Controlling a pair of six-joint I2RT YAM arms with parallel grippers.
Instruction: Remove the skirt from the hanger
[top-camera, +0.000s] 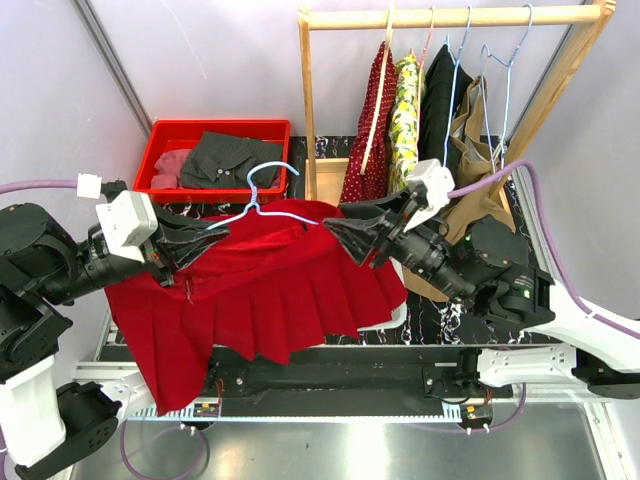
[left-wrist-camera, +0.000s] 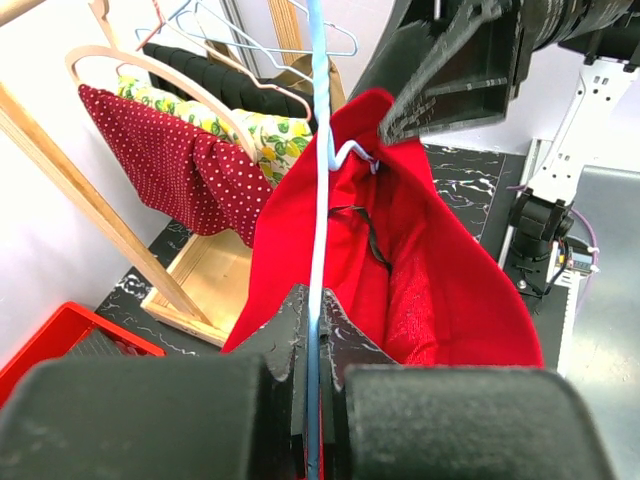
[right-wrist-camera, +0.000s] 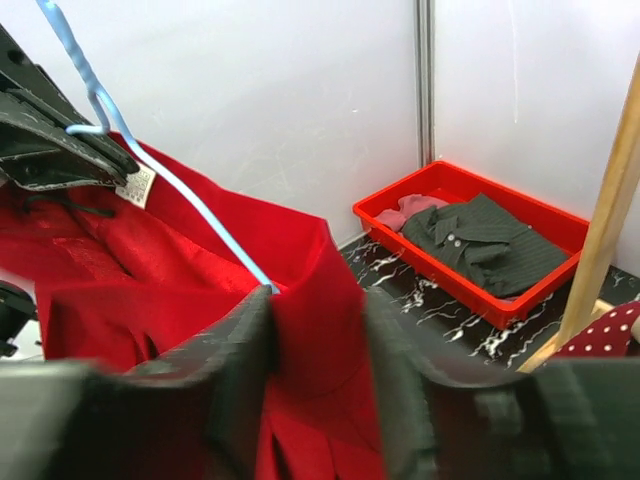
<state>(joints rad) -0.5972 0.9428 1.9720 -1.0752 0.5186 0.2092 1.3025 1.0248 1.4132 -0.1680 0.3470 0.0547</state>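
A red pleated skirt (top-camera: 260, 290) hangs on a light blue wire hanger (top-camera: 280, 213) held between both arms above the table's front. My left gripper (top-camera: 215, 235) is shut on the hanger wire (left-wrist-camera: 318, 200) at the skirt's left end, its fingertips (left-wrist-camera: 318, 310) pinching the wire. My right gripper (top-camera: 335, 235) is closing on a fold of the skirt's waistband (right-wrist-camera: 318, 310) at the hanger's right tip. The hanger wire (right-wrist-camera: 170, 180) runs down into the fabric beside my left finger. The skirt's lower part drapes over the table's front edge.
A red bin (top-camera: 165, 135) with a dark shirt (top-camera: 225, 158) sits at the back left; it also shows in the right wrist view (right-wrist-camera: 440, 275). A wooden rack (top-camera: 450, 17) with several hung garments and spare hangers stands at the back right.
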